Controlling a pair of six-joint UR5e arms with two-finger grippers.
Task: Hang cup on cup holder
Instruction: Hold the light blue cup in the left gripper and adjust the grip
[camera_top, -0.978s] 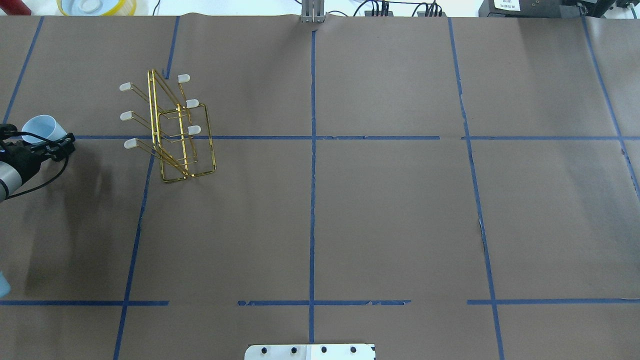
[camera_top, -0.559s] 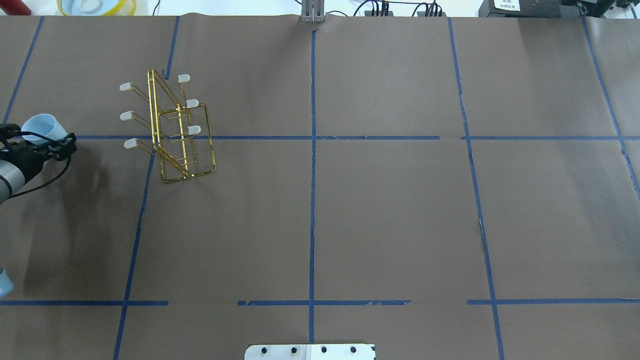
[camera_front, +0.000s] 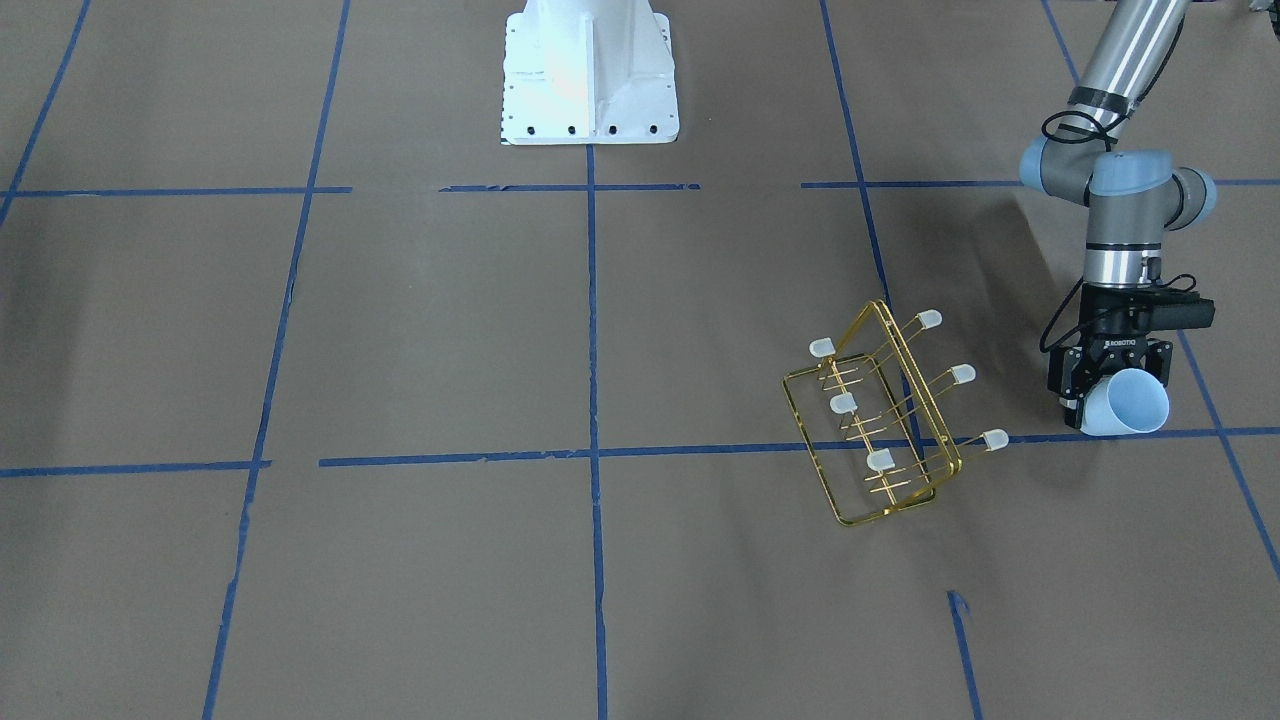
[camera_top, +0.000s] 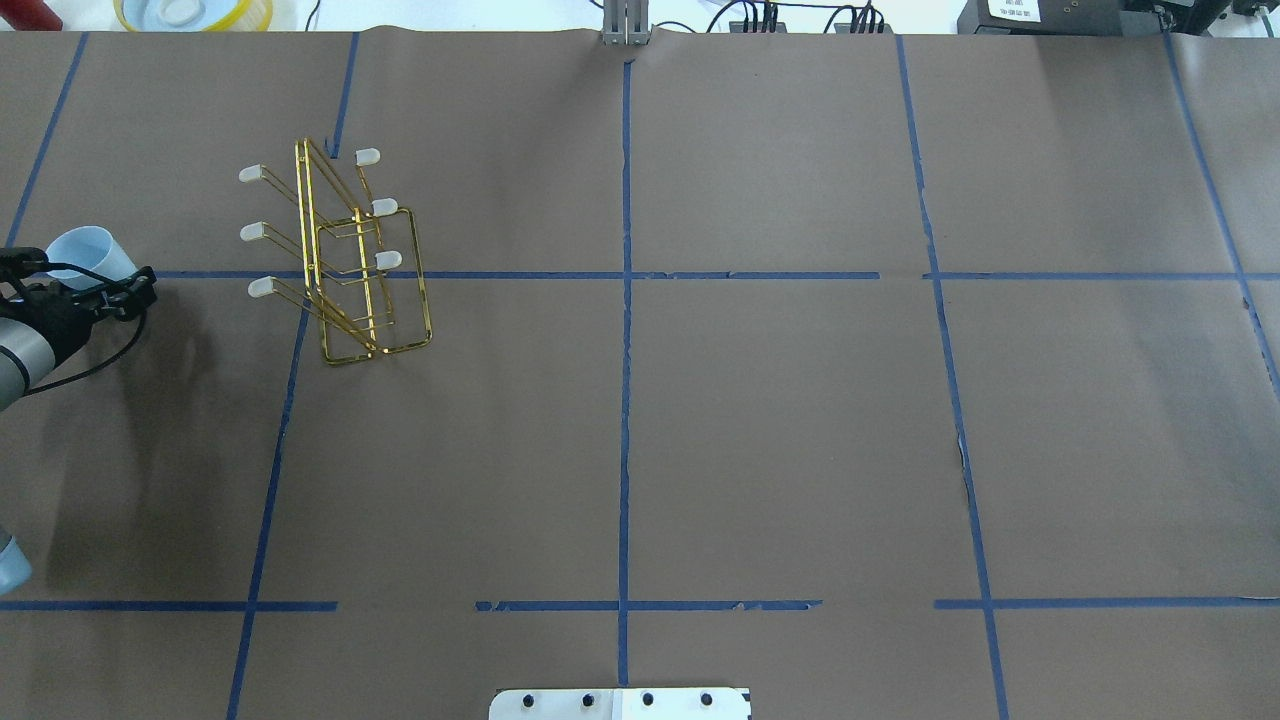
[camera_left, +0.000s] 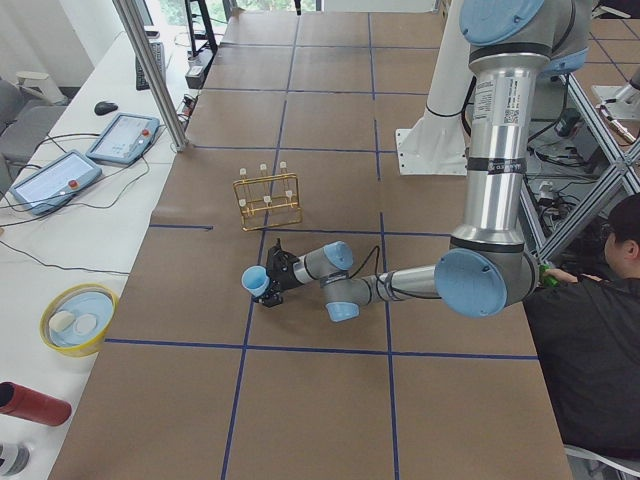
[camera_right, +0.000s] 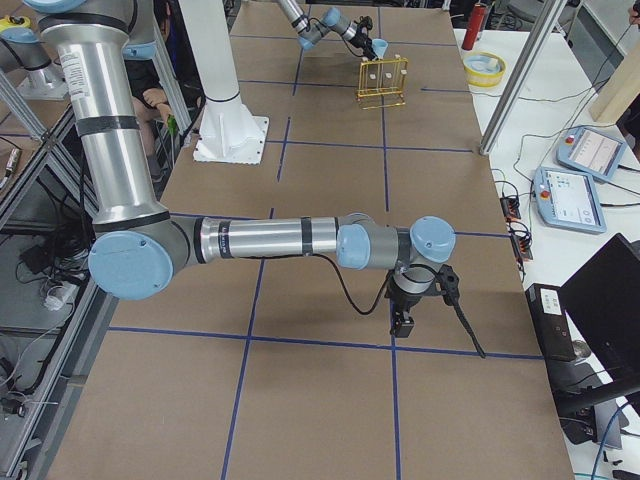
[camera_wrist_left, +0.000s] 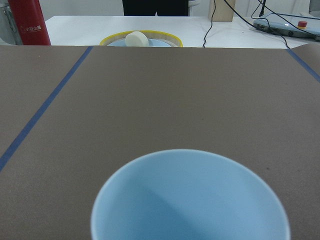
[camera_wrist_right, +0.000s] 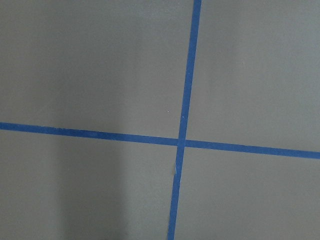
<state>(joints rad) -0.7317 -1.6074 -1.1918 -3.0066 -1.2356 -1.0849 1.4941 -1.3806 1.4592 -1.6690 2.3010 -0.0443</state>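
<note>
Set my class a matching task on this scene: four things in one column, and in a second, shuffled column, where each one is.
Things
1. cup
2. rack
3. right pincer
4. yellow bowl

Places
A. on the white bench
B. above a crossing of blue tape lines
C. between the left pincer's open fingers
D. standing on the table, every prong bare

Pairs: 1-C, 2-D, 3-B, 4-A

Cup (camera_wrist_left: 190, 200) cut off below; right claw (camera_right: 401, 328) open above the table.
</note>
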